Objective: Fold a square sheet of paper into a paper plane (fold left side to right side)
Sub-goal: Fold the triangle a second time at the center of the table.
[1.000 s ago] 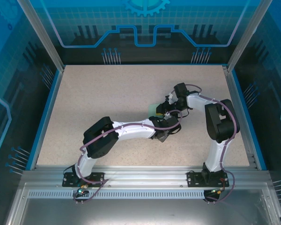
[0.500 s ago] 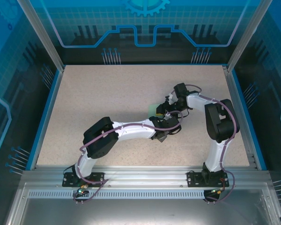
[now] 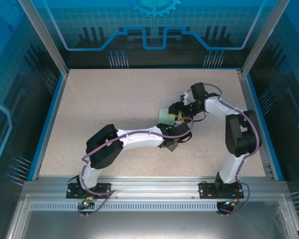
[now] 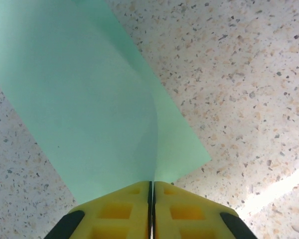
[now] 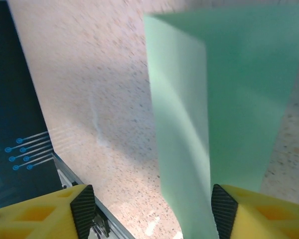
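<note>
The square sheet of paper [image 3: 165, 116] is pale mint-green and stands partly lifted off the table at the centre, bent over on itself. My left gripper [image 3: 176, 124] is shut on its near edge. In the left wrist view the yellow jaws [image 4: 152, 183] meet with the sheet [image 4: 89, 99] pinched between them, curving up and away. My right gripper [image 3: 180, 108] sits just right of the paper. Its jaws [image 5: 153, 211] stand wide apart, and the sheet [image 5: 239, 74] hangs between them close to the right finger [image 5: 223, 209].
The speckled beige table [image 3: 114, 99] has a raised blue rim [image 3: 50, 119] and metal frame posts at the back corners. Both arms cross over the centre-right of the table. A metal rail [image 5: 114, 224] runs past below the right gripper.
The left gripper has closed on the paper. The right gripper has opened and drawn back up and to the right. More of the green sheet now shows, raised, in the top view.
</note>
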